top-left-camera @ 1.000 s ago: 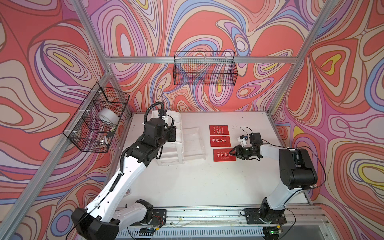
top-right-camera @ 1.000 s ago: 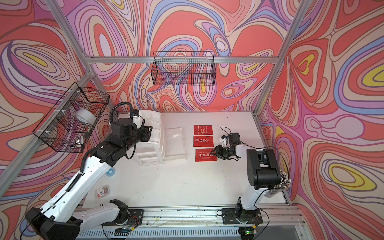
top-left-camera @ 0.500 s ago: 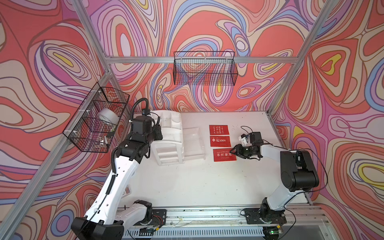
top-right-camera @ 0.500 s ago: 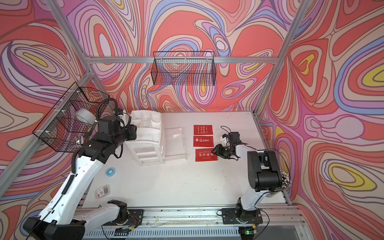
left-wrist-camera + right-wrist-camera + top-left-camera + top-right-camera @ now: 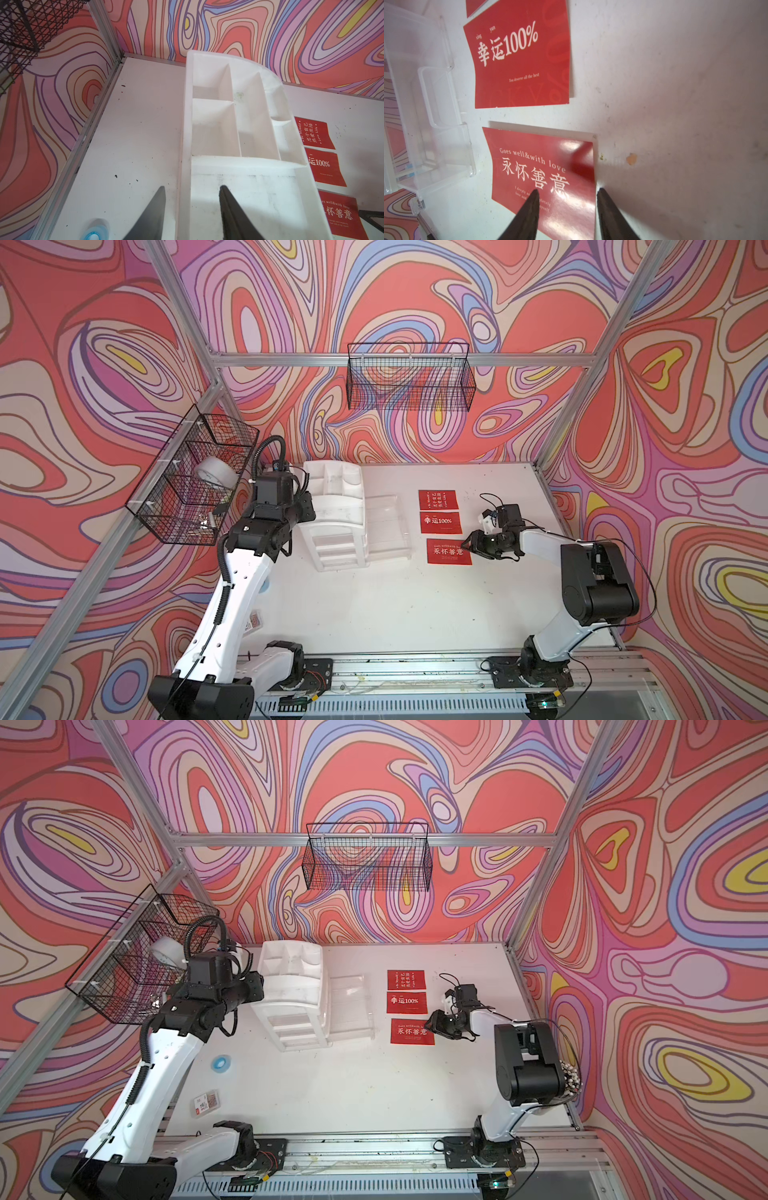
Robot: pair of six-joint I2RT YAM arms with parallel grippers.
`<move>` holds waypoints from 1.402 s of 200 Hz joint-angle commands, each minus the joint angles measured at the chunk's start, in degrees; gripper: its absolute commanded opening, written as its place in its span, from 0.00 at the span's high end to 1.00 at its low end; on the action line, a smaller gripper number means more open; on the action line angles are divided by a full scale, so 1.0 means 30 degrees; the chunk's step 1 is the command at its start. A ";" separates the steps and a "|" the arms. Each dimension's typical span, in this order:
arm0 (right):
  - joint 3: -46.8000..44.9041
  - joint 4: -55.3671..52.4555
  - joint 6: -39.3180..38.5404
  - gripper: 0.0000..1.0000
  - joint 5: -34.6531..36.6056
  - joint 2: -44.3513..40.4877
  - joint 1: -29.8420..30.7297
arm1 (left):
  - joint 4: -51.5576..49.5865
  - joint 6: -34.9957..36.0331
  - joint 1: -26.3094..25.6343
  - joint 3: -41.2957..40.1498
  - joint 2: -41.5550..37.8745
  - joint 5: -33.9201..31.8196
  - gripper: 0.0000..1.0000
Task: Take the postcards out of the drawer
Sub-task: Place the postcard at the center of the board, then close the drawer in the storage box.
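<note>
Three postcards (image 5: pixel 441 526) lay flat in a row on the table (image 5: pixel 374 605), out of the clear drawer (image 5: pixel 384 526). The right gripper (image 5: pixel 568 192) hung open over one card's corner, holding nothing. The left gripper (image 5: pixel 192 188) was open too, by the white drawer unit (image 5: pixel 336 510).

The postcards (image 5: pixel 441 523) are red with white lettering; the drawer unit (image 5: pixel 336 514) is white.
</note>
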 commanded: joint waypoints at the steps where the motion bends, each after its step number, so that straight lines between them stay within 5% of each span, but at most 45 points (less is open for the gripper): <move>1: 0.0267 -0.0236 -0.0025 0.52 0.0765 -0.0635 0.0131 | -0.0433 0.0035 0.0255 -0.0001 0.0246 0.0429 0.56; 75: 0.1747 0.0176 0.0478 0.54 0.0694 -0.0734 0.0394 | -0.0385 0.0063 0.0432 -0.0306 0.0686 0.1078 0.64; 280: 0.9415 0.2257 0.2718 0.68 -0.0389 0.7695 0.6923 | -0.0336 -0.0111 0.0541 -0.1198 0.0821 0.1834 0.90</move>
